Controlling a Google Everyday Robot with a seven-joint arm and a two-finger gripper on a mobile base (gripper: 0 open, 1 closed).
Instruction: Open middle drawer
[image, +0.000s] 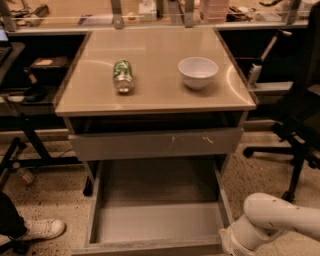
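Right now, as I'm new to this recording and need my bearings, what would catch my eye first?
The wide grey middle drawer stands pulled far out at bottom centre, its grey tray interior showing. The white robot arm's gripper sits low at the drawer's front right corner. On the tan tabletop a green can lies on its side, left of a white bowl.
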